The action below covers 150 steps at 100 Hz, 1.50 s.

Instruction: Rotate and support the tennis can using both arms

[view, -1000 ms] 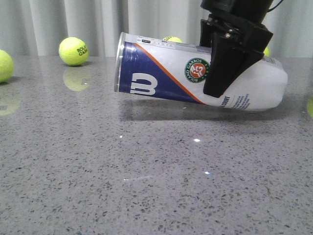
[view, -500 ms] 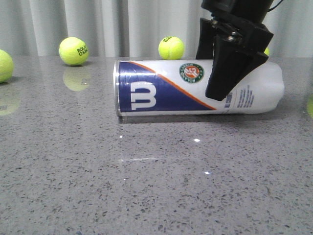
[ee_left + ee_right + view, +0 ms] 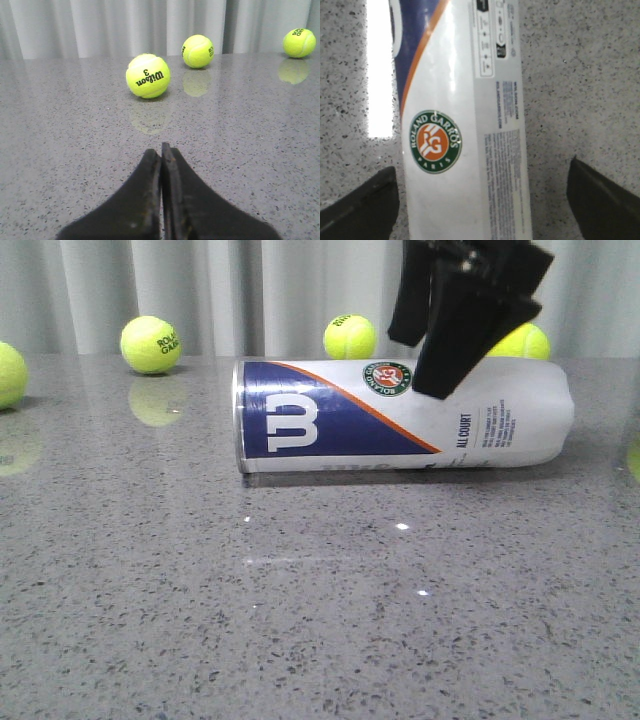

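Note:
The tennis can [image 3: 400, 420] lies on its side on the grey table [image 3: 300, 620], its metal rim to the left and its white end to the right. The navy section with the white W faces the front camera. My right gripper [image 3: 412, 368] hangs open just above the can near the Roland Garros emblem [image 3: 387, 377]. In the right wrist view the can [image 3: 465, 150] runs between the spread fingers [image 3: 365, 205] without being clamped. My left gripper [image 3: 161, 147] is shut on nothing, low over bare table, and does not show in the front view.
Loose tennis balls lie along the back of the table by the curtain: one ball [image 3: 150, 344] at the left, another ball [image 3: 350, 336] behind the can, a third ball [image 3: 520, 342] behind the right gripper. A Wilson ball [image 3: 148, 75] sits ahead of the left gripper.
The can, held tilted with its rim end raised, has come down flat on the table. The right gripper has let go of it and risen above it.

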Each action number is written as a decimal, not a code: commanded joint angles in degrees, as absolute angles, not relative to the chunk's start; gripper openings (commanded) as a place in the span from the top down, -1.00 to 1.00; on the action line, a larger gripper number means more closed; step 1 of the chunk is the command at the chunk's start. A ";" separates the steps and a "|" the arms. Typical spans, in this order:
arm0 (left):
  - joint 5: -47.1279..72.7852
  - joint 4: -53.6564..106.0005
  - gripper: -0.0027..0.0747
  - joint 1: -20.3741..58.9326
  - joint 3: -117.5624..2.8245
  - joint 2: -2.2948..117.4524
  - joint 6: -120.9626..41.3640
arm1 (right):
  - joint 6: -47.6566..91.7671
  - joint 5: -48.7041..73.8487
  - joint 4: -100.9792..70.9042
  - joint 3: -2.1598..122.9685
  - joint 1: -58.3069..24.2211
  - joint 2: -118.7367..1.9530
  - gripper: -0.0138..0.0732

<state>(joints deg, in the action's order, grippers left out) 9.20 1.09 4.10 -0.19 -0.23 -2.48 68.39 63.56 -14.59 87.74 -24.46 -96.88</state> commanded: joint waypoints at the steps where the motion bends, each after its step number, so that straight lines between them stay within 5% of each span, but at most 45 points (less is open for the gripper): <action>1: 4.81 1.37 0.99 4.05 2.57 -2.48 -1.98 | 68.15 66.39 -15.41 91.42 -24.49 -94.32 -0.81; 10: 4.81 1.37 0.99 4.05 2.57 -2.48 -1.98 | 65.52 68.47 -15.41 92.97 -24.49 -93.76 -0.51; 32: 4.81 1.37 0.99 4.05 2.57 -2.48 -1.98 | 53.54 69.55 -15.41 93.31 -24.44 -91.74 0.85; 85: 4.81 1.37 0.99 4.05 2.57 -2.48 -1.98 | 4.96 68.75 -15.29 93.12 -24.16 -91.06 0.81; 118: 4.81 1.37 0.99 4.05 2.57 -2.48 -1.98 | 0.36 52.23 -15.29 84.95 -24.16 -81.16 0.81; 150: 4.81 1.37 0.99 4.05 2.57 -2.48 -1.98 | -1.70 31.79 -15.01 63.39 -24.16 -62.80 0.81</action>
